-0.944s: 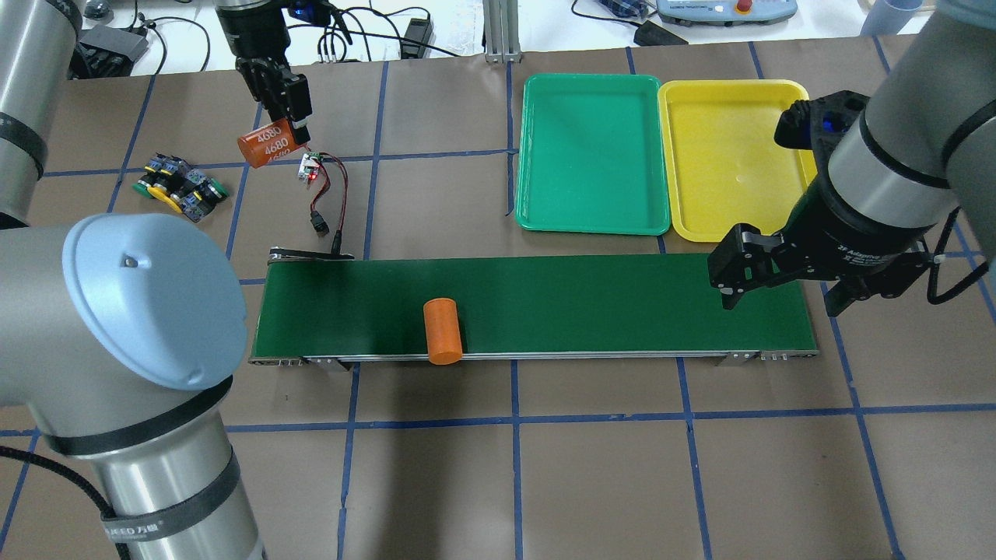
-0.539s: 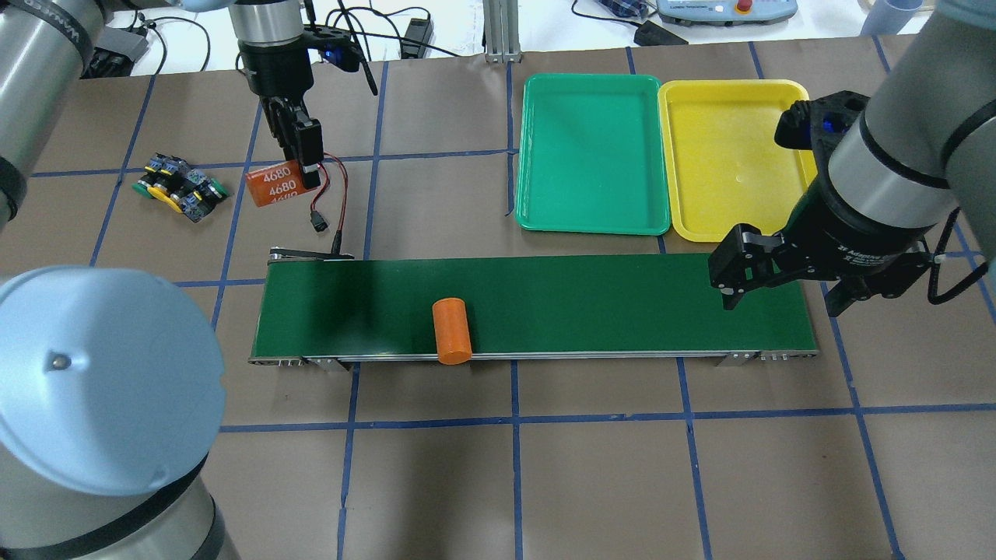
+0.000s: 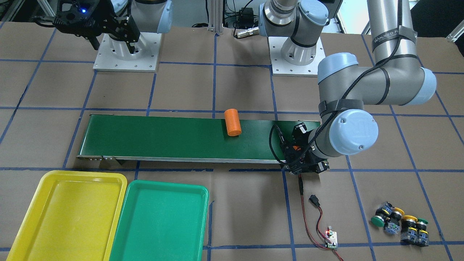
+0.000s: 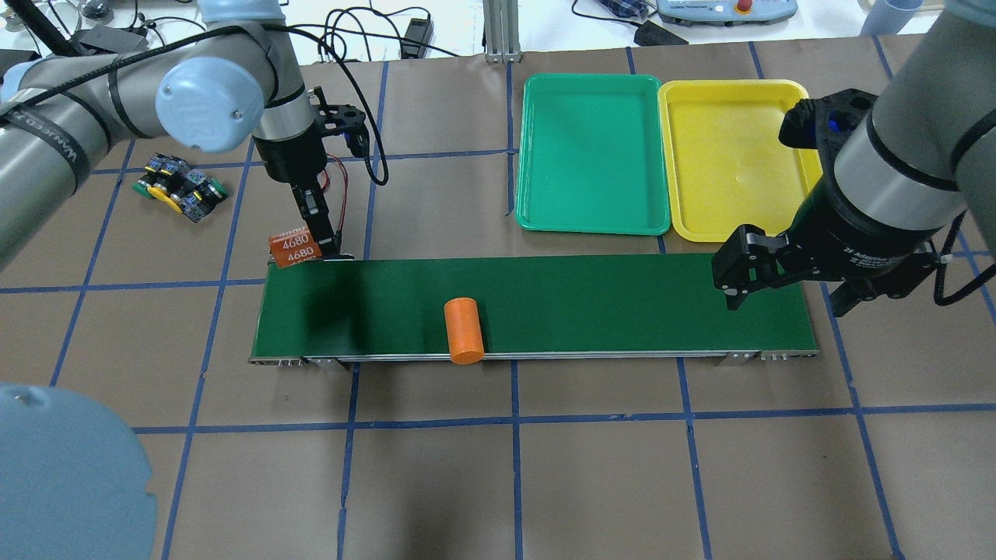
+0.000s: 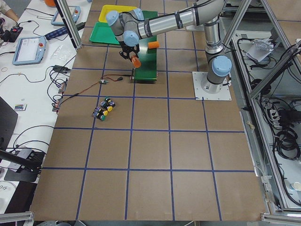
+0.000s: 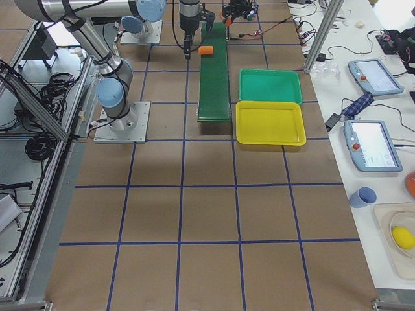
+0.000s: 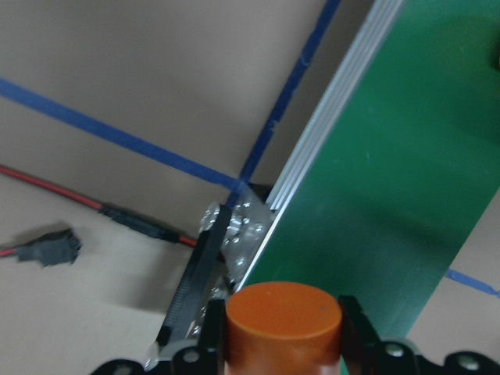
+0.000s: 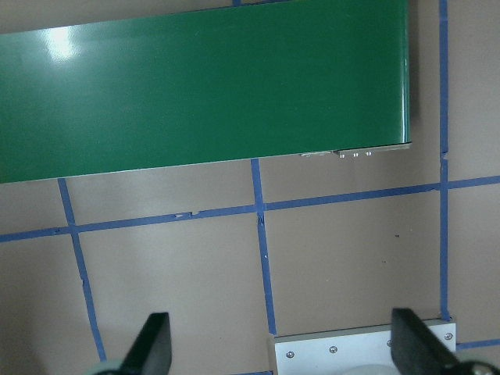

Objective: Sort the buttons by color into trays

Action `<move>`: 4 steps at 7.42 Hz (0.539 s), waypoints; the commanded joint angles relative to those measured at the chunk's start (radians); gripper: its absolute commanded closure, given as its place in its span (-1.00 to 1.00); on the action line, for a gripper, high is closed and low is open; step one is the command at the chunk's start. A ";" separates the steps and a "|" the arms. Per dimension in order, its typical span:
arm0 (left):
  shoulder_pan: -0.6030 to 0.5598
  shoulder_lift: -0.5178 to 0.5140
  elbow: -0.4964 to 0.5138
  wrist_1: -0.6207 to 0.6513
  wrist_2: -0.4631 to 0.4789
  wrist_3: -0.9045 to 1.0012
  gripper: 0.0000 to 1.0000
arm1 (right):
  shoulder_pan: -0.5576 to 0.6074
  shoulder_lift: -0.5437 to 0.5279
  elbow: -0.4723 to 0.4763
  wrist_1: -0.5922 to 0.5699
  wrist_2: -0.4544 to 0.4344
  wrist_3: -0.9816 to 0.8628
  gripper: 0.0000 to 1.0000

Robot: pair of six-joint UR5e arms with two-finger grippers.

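The buttons (image 4: 179, 189) lie in a tight cluster on the brown table at the far left, also seen in the front view (image 3: 400, 221); yellow and green caps show among them. The green tray (image 4: 591, 155) and the yellow tray (image 4: 731, 155) stand side by side behind the belt's right half, nothing inside either. My left gripper (image 4: 315, 247) is shut on an orange cylinder marked "4680" (image 7: 283, 320) at the belt's far-left corner, well right of the buttons. My right gripper (image 4: 786, 294) hangs open above the belt's right end with nothing between its fingers (image 8: 152, 344).
A long dark-green conveyor belt (image 4: 607, 303) crosses the middle of the table. A plain orange cylinder (image 4: 464, 332) lies on it near the front edge. A small circuit board (image 3: 330, 239) with red and black wires lies between the belt and the buttons.
My left arm has carried the "4680" cylinder forward and down from behind the wires to the belt's left corner. The plain cylinder has drifted right along the belt. The right gripper has not moved.
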 commanded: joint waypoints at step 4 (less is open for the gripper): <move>-0.006 0.163 -0.326 0.258 -0.058 0.177 1.00 | 0.000 -0.001 0.001 -0.002 0.002 -0.002 -1.00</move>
